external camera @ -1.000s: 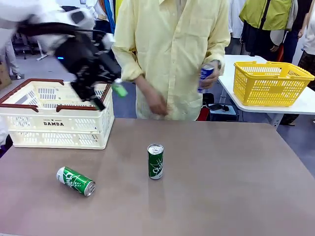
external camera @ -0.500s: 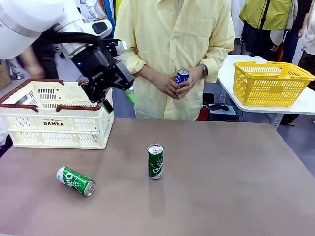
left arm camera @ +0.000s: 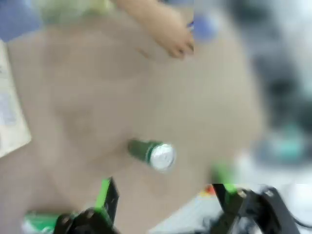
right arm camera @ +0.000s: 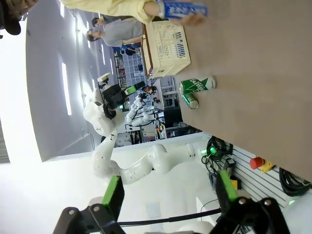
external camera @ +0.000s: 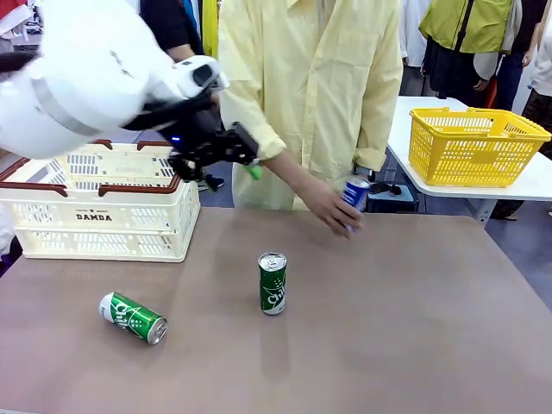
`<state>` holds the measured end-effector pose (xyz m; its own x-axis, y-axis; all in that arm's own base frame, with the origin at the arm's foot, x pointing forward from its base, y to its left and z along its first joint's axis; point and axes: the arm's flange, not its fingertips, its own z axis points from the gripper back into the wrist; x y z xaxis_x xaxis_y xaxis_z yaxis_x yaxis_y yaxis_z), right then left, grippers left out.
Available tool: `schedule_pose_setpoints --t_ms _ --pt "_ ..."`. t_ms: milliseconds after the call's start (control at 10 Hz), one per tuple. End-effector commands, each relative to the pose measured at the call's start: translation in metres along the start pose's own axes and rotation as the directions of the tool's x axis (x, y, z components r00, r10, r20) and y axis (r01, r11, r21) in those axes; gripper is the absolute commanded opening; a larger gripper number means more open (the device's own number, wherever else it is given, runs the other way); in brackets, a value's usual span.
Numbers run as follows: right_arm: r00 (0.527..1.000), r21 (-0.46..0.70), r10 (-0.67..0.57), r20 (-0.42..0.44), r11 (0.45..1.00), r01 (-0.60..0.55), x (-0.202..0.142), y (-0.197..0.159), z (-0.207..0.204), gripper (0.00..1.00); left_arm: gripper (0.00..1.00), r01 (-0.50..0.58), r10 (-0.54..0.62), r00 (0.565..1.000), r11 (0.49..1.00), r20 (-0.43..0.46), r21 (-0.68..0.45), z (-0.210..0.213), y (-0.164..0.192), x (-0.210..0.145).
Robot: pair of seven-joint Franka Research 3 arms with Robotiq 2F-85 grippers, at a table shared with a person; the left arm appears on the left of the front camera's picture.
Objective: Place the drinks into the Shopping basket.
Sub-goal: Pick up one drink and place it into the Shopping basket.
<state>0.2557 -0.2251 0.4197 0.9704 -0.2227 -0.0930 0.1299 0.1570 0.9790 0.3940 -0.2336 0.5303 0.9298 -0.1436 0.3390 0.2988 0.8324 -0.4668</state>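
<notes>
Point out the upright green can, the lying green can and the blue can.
upright green can [external camera: 272, 286]: front view, middle of its green side.
lying green can [external camera: 131, 316]: front view, middle of its body.
blue can [external camera: 355, 191]: front view, on its blue-and-white side.

Left arm swung across to the right: left claw [external camera: 233, 175] was at the basket's [external camera: 95, 216] right rim 1 s ago and hung fingers-down at its near-right corner 0.5 s ago. Now it sits slightly lower, shifted toward 3 o'clock, fingers aimed roughly 4 o'clock. The arm's big white link now blocks the upper left of the front view.

Person: blue can [external camera: 354, 191] went from one hand at chest height, to both hands at the waist, to one hand [external camera: 326, 207] reaching down to the counter [external camera: 414, 310]. It's near the far edge, about 1 o'clock of the upright green can [external camera: 272, 283].
</notes>
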Motion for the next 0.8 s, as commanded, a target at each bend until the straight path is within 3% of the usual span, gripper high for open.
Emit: schedule_pose_setpoints --t_ms 0,200,400,500,700 --pt "1.0 0.001 0.024 -0.01 1.0 -0.024 -0.001 0.0 0.004 1.0 1.0 -0.014 -0.005 0.984 0.994 -0.178 -0.105 0.075 0.095 -0.017" --pt "1.0 0.001 0.024 -0.01 1.0 -0.024 -0.001 0.0 0.004 1.0 1.0 -0.091 0.043 0.979 0.967 -0.198 -0.237 0.111 0.181 -0.072" --pt "1.0 0.001 0.024 -0.01 1.0 -0.024 -0.001 0.0 0.004 1.0 1.0 -0.147 0.12 0.989 0.872 -0.087 -0.466 0.147 0.259 -0.127" --pt "1.0 0.001 0.024 -0.01 1.0 -0.024 -0.001 0.0 0.004 1.0 1.0 -0.143 0.132 0.989 0.845 -0.059 -0.515 0.149 0.278 -0.144" --pt "1.0 0.001 0.024 -0.01 1.0 -0.024 -0.001 0.0 0.004 1.0 1.0 -0.146 0.136 0.989 0.821 -0.058 -0.552 0.138 0.283 -0.151"
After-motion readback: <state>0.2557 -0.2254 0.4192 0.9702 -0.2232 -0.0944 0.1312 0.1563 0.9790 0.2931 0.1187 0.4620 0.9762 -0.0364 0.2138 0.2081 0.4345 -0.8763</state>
